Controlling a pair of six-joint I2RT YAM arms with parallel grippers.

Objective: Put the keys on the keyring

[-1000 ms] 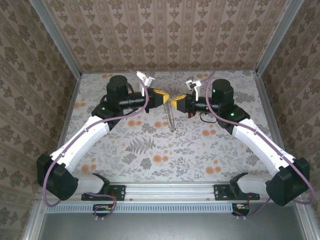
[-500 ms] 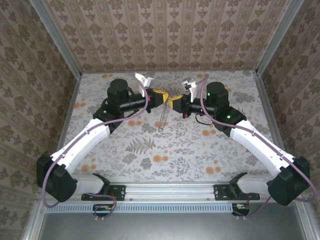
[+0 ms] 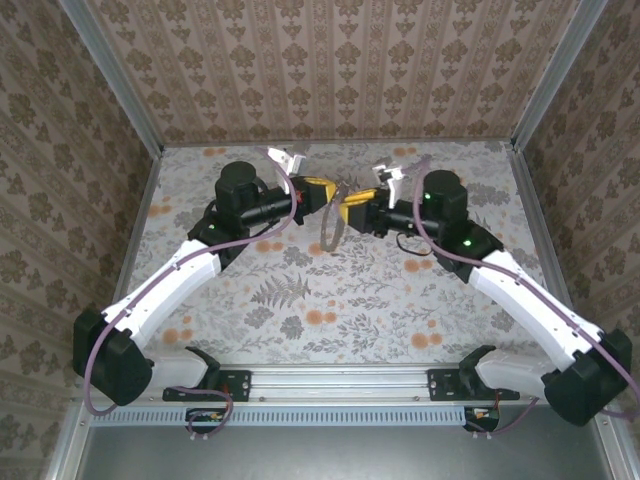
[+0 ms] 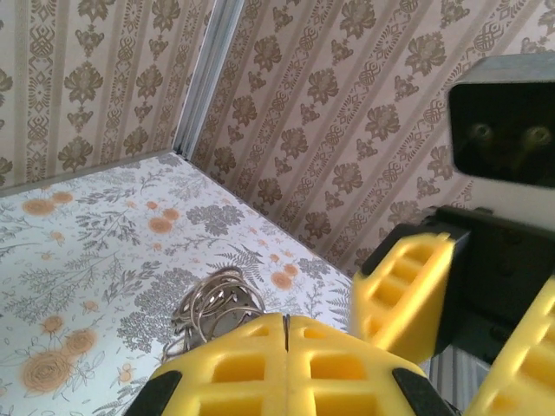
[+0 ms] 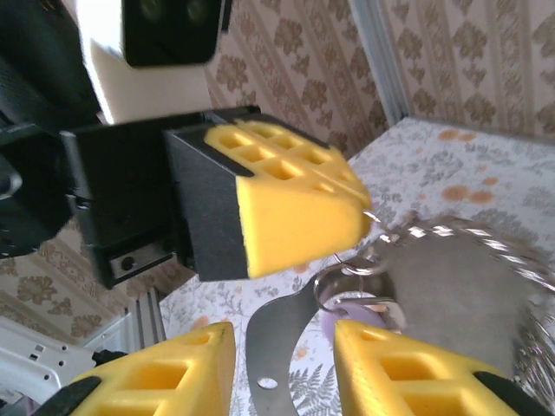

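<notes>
The left gripper (image 3: 329,195) was clamped shut on the keyring (image 4: 217,299) above mid-table, the keys (image 3: 331,228) dangling nearward beneath, just left of the right gripper (image 3: 344,208), its jaws partly open, gripping nothing.

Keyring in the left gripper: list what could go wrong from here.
1. The keyring hangs from the shut left gripper alone, above the table; a slip would likely drop it.
2. The right gripper stands open around a flat key; the dangling key may swing, and a close could miss.
3. The grippers sit very close; their fingers could collide.
</notes>
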